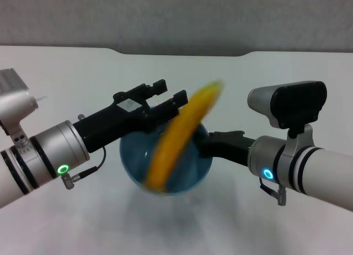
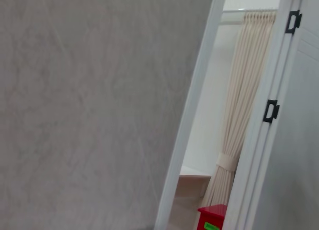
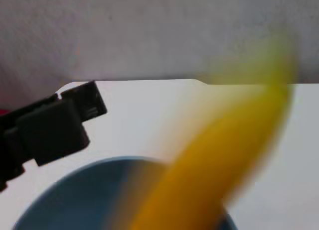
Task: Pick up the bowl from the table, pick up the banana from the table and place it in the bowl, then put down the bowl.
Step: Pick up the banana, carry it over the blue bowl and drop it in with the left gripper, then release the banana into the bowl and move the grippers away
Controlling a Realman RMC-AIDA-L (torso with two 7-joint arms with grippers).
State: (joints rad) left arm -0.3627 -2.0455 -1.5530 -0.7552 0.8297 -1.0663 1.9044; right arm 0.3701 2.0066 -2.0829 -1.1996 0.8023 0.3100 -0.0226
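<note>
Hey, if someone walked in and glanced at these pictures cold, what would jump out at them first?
The banana, a motion-blurred yellow streak slanting across the light-blue bowl at the centre of the white table. The two arms close in on it from either side: the left hand with its dark fingers at the bowl's far rim, the right hand reaching the bowl's right edge.

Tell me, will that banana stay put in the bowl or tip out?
Probably wobbly. The banana is longer than the blue bowl, so one end pokes above the rim. It looks stiff and smooth, so it may slide or tip rather than settle flat.
</note>
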